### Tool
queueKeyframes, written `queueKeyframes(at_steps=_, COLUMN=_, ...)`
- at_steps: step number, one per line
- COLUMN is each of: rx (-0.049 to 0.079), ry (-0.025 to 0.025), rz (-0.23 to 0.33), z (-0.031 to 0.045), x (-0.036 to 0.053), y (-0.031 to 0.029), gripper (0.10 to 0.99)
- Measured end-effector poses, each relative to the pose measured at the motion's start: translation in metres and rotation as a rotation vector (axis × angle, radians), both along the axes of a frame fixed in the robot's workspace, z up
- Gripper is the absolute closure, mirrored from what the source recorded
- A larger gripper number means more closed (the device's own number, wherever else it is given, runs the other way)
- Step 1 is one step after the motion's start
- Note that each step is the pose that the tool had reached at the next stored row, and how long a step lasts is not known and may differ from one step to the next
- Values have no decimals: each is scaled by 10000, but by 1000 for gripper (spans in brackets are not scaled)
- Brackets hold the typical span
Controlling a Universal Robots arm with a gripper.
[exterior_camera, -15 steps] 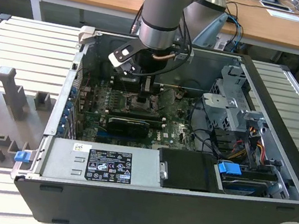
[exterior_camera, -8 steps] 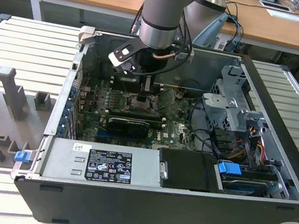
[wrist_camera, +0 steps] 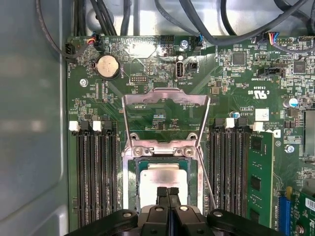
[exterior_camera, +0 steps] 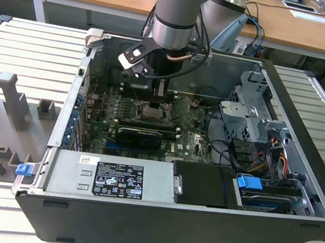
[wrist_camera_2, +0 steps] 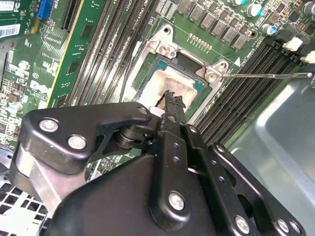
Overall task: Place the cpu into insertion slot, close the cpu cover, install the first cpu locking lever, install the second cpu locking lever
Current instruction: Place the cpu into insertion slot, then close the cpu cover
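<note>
As black serrated jaws meet, the pale square cpu (wrist_camera: pixel 157 177) lies beneath.

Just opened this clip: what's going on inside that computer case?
A robot arm reaches into an open computer case, its gripper low over the socket on the motherboard, fingers shut together. The chip lies in the socket, pale face up. The hinged metal cover is flipped open, and a thin locking lever sticks out unlatched.
</note>
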State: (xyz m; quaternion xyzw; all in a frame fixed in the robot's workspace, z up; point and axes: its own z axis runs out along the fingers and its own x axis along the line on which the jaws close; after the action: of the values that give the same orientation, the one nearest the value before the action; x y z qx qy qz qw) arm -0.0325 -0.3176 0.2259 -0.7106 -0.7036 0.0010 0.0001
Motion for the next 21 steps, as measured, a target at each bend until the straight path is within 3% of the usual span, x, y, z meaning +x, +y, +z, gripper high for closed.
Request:
queueKeyframes(at_steps=6, rx=0, ry=0, rz=0, z=78, x=0, y=0, gripper=980)
queueKeyframes(at_steps=8, rx=-1, ry=43, rz=0, z=90, x=27, y=0, gripper=980)
queueKeyframes(at_steps=9, rx=-2, ry=73, rz=-1, z=131, x=37, y=0, gripper=980)
queueKeyframes(at_steps=12, rx=-2, ry=74, rz=-1, z=248, x=37, y=0, gripper=980)
queueKeyframes(at_steps=16, rx=-2, ry=74, rz=-4, z=259, x=48, y=0, gripper=980)
queueKeyframes(at_steps=21, rx=-3, ry=73, rz=-5, z=260, x=165, y=0, gripper=980)
